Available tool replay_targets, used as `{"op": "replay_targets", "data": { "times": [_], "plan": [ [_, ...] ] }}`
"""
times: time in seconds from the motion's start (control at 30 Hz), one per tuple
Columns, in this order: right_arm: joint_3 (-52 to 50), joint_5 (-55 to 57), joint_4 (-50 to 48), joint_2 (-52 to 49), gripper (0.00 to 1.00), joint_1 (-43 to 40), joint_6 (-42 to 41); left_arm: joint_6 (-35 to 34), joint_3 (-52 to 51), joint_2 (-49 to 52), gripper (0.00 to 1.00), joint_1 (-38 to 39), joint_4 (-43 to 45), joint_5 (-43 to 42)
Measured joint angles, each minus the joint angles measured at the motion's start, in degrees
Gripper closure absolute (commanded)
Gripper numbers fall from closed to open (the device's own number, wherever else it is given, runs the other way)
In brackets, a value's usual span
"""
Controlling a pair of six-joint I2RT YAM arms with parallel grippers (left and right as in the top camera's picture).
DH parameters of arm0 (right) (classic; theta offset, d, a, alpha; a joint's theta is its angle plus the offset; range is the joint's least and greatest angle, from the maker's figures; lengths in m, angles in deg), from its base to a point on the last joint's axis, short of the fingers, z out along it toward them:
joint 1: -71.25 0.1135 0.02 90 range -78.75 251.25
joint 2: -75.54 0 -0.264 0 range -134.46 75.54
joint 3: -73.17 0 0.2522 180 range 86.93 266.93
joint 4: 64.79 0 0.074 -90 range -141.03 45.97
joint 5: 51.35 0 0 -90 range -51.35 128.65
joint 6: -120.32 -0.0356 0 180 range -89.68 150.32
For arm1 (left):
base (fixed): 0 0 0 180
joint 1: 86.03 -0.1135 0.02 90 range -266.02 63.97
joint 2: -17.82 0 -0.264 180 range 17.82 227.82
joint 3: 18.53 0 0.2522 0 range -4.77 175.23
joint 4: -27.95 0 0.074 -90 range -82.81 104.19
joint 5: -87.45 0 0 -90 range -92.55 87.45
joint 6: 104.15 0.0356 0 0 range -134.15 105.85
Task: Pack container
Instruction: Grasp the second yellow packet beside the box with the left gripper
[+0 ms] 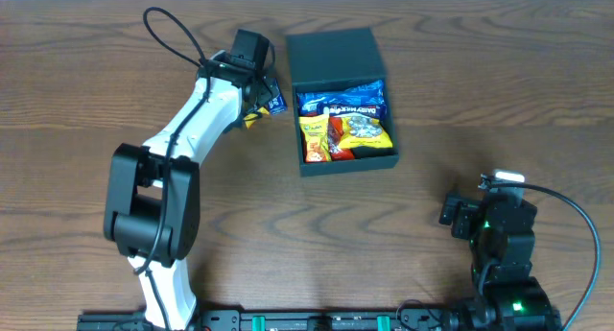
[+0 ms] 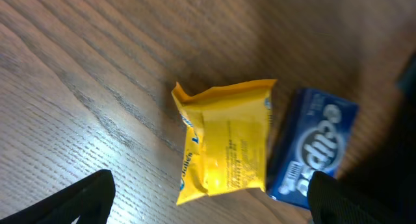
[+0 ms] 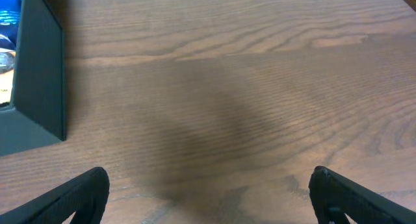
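Note:
The container (image 1: 347, 162) is a dark teal-green box at the table's middle, with its lid (image 1: 334, 54) lying open behind it. Inside are a blue packet (image 1: 342, 104) and yellow snack packets (image 1: 365, 131). Left of the box, a yellow packet (image 2: 227, 143) and a blue packet (image 2: 315, 146) lie side by side on the wood. My left gripper (image 2: 211, 204) hangs open just above them, its fingers wide apart and holding nothing. In the overhead view the left gripper (image 1: 261, 93) covers most of both packets. My right gripper (image 3: 208, 198) stands open over bare wood, right of the container's wall (image 3: 39, 81).
The wooden table (image 1: 96, 72) stretches bare to the left and far right. My right arm's base and cable (image 1: 504, 264) sit at the front right. The left arm (image 1: 153, 206) reaches from the front edge up to the box's left side.

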Motion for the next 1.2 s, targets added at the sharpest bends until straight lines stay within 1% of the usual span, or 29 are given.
{"op": "replay_targets", "data": {
  "times": [0.27, 0.37, 0.47, 0.5, 0.57, 0.63, 0.67, 0.7, 0.77, 0.87, 1.0, 1.03, 1.07, 1.2],
  "plan": [
    [0.00, 0.00, 0.00, 0.00, 0.01, 0.00, 0.00, -0.70, 0.00, 5.31, 0.04, 0.15, 1.22, 0.39],
    [0.00, 0.00, 0.00, 0.00, 0.01, -0.02, 0.00, -0.87, 0.00, 5.77, 0.00, 0.20, 2.03, 0.42],
    [0.00, 0.00, 0.00, 0.00, 0.01, 0.00, 0.00, -0.87, 0.00, 5.77, 0.15, 0.20, 3.06, 1.20],
    [0.00, 0.00, 0.00, 0.00, 0.01, -0.02, 0.00, -0.87, 0.00, 5.77, 0.16, 0.20, 3.06, 1.42],
    [0.00, 0.00, 0.00, 0.00, 0.01, -0.02, 0.00, -1.14, 0.00, 5.79, 0.29, 0.20, 3.13, 1.86],
    [0.00, 0.00, 0.00, 0.00, 0.01, -0.02, 0.00, -1.18, 0.00, 5.79, 0.45, 0.22, 3.17, 2.05],
    [0.00, 0.00, 0.00, 0.00, 0.01, -0.02, 0.00, -1.01, 0.00, 5.79, 0.48, 0.26, 3.08, 2.12],
    [0.00, 0.00, 0.02, 0.00, 0.01, 0.00, 0.00, -0.48, 0.00, 5.77, 0.46, 0.28, 2.95, 2.27],
    [0.00, 0.00, 0.00, 0.00, 0.01, -0.02, 0.00, -0.52, 0.00, 5.77, 0.46, 0.44, 2.84, 2.32],
    [0.00, 0.00, 0.00, 0.00, 0.01, -0.02, 0.00, -0.57, 0.00, 5.77, 0.50, 0.66, 2.78, 2.32],
    [0.00, 0.00, 0.00, 0.00, 0.01, -0.02, 0.00, 0.22, 0.00, 5.79, 0.50, 1.25, 2.69, 2.32],
    [0.00, 0.00, 0.00, 0.00, 0.01, -0.02, 0.00, 0.55, 0.00, 5.77, 0.53, 1.36, 2.64, 2.32],
    [0.00, 0.00, 0.00, 0.00, 0.01, -0.02, 0.00, 0.76, 0.00, 5.79, 0.54, 1.51, 2.62, 2.34],
    [0.00, 0.00, 0.02, 0.00, 0.01, -0.02, 0.00, 3.52, 0.00, 5.79, 0.57, 1.86, 2.56, 2.36]
  ]
}}
